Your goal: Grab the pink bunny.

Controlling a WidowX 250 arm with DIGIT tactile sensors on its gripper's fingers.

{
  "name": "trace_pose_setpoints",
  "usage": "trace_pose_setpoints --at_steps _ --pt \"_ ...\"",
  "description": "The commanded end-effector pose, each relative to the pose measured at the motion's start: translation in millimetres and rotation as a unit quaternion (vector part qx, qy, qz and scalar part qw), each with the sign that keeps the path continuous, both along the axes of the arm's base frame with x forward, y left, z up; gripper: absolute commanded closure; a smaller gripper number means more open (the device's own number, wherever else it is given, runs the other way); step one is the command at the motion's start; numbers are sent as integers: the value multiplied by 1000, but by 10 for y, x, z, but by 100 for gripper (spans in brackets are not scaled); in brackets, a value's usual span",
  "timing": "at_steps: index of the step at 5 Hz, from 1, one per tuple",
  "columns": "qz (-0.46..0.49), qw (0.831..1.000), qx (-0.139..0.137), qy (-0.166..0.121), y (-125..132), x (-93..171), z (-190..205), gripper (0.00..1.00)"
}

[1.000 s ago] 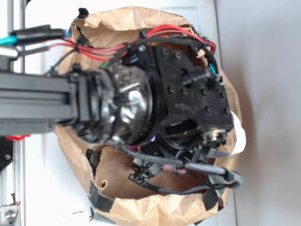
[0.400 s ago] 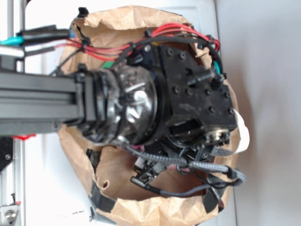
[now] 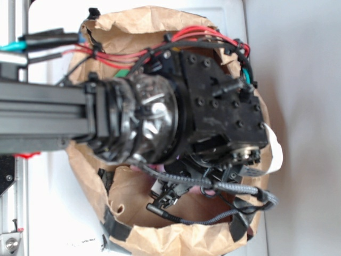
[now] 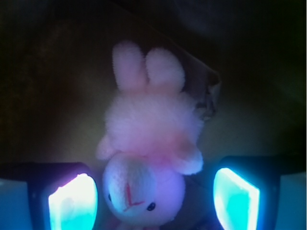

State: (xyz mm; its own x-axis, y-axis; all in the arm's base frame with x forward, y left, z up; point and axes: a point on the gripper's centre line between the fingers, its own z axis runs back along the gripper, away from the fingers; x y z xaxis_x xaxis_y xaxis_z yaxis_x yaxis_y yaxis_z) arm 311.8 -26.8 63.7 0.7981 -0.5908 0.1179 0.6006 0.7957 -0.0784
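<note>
The pink bunny (image 4: 151, 124) lies on the dark floor of the brown paper bag (image 3: 138, 24). Its round head, with dark eyes and a red stitched nose, is nearest the wrist camera, and two long fluffy lobes point away at the top. My gripper (image 4: 153, 200) is open, with the head between its glowing pads. The left pad (image 4: 72, 203) is close beside the head, and the right pad (image 4: 236, 199) stands a little apart. In the exterior view my gripper (image 3: 197, 176) reaches down into the bag, and the arm hides most of the bunny.
The bag's crumpled rim (image 3: 176, 237) surrounds the wrist on all sides. Red wires (image 3: 122, 56) and grey braided cables (image 3: 234, 189) trail over the bag's opening. A white paper strip (image 3: 275, 152) sticks out at the bag's right edge. The bag wall (image 4: 206, 86) rises just behind the bunny.
The arm shifted slightly to the right over the bag a second ago. Since then it has held almost still, and only the lower cable has sagged a little.
</note>
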Motion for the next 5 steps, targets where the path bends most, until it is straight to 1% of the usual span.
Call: trace_pose_setpoints --at_steps 1,2,3,4,5 --pt "-11 1000 -1 -26 -126 27 186 0" --pt "-11 1000 -1 -26 -126 27 186 0" --pt "-5 1000 0 -31 -124 33 92 0" --pt "-15 999 -6 -36 -120 13 27 0" --pt "-27 999 5 -24 -159 14 -139 0"
